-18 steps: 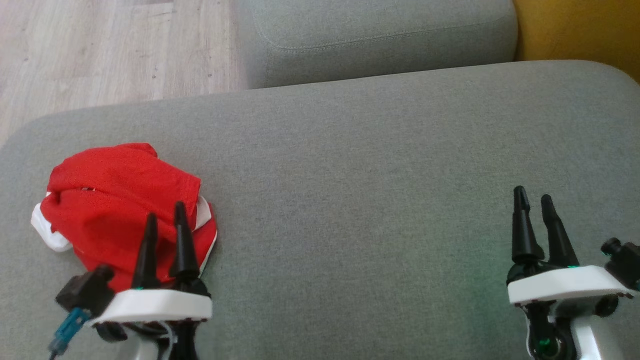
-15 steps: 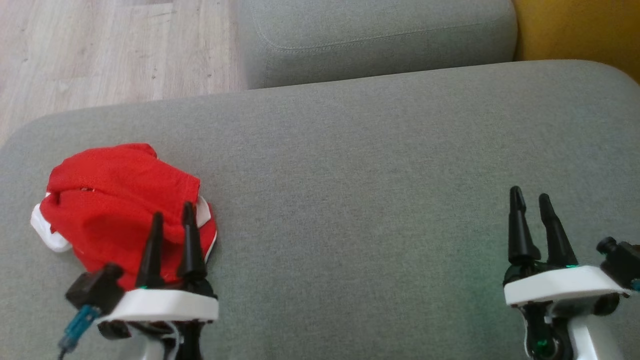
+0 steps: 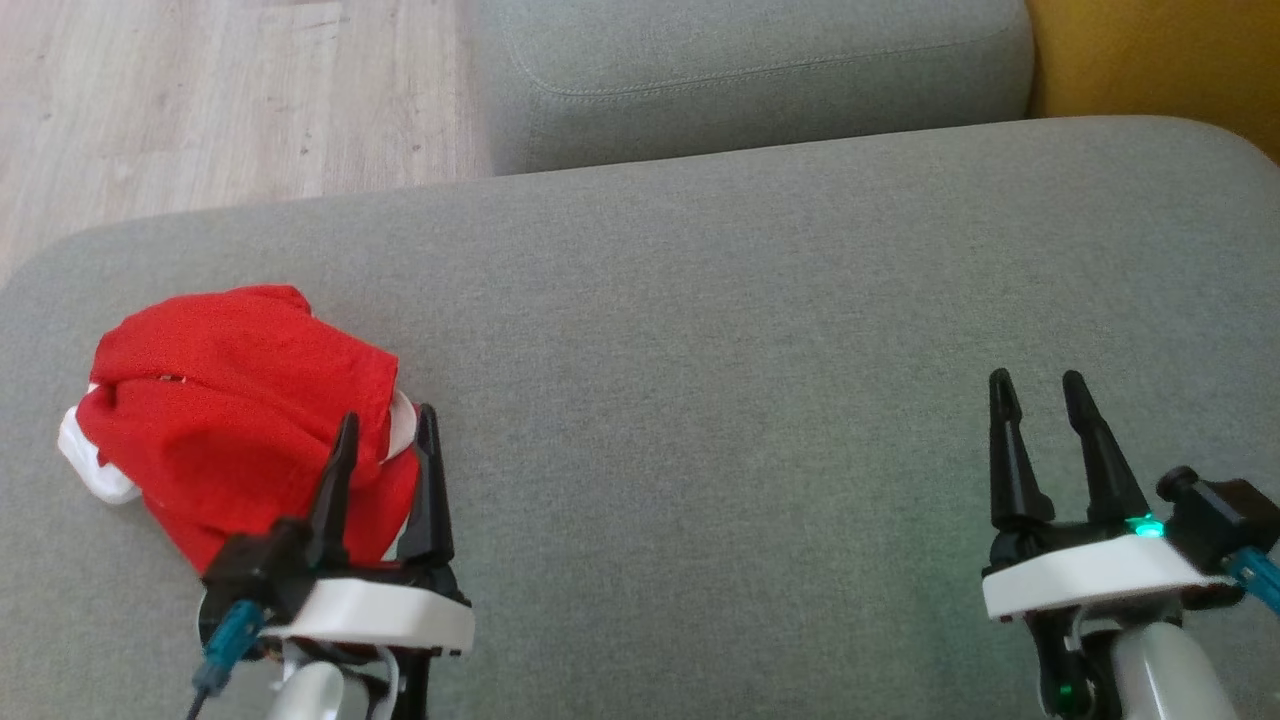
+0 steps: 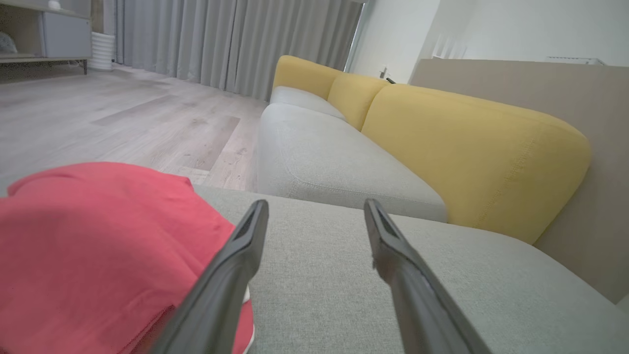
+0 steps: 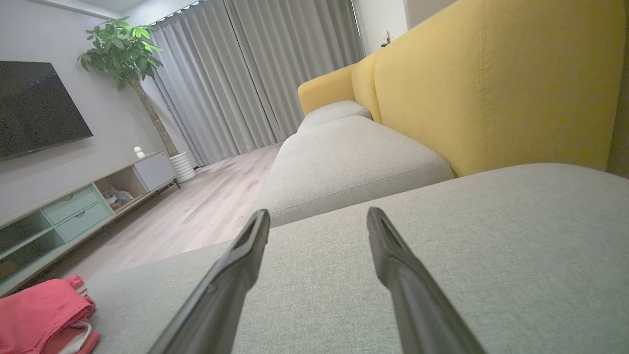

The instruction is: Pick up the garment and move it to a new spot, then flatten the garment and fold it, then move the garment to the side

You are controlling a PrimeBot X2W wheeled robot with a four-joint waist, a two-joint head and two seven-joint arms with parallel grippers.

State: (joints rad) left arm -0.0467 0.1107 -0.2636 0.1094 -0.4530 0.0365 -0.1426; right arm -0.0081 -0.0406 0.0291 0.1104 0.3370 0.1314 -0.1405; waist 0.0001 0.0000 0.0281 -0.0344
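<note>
A red garment [image 3: 235, 400] with white trim lies crumpled on the left part of the grey sofa seat [image 3: 720, 330]. In the left wrist view the garment [image 4: 98, 255] spreads over the lower left, and in the right wrist view the garment [image 5: 42, 314] sits in the lower left corner. My left gripper [image 3: 388, 420] hovers open at the garment's right edge, one finger over the red cloth, nothing between its fingers [image 4: 236, 255]. My right gripper [image 3: 1035, 380] stands open over bare cushion far to the right, holding nothing.
A second grey seat cushion [image 3: 760, 80] lies beyond the seat, with a yellow backrest [image 3: 1160, 60] at the right. Wooden floor [image 3: 200, 100] runs past the sofa's left end. A TV console [image 5: 73, 206] and a potted plant [image 5: 123, 54] stand across the room.
My left gripper has shifted right, from over the garment's right part to its right edge. The right gripper has drifted slightly left. The garment has not moved.
</note>
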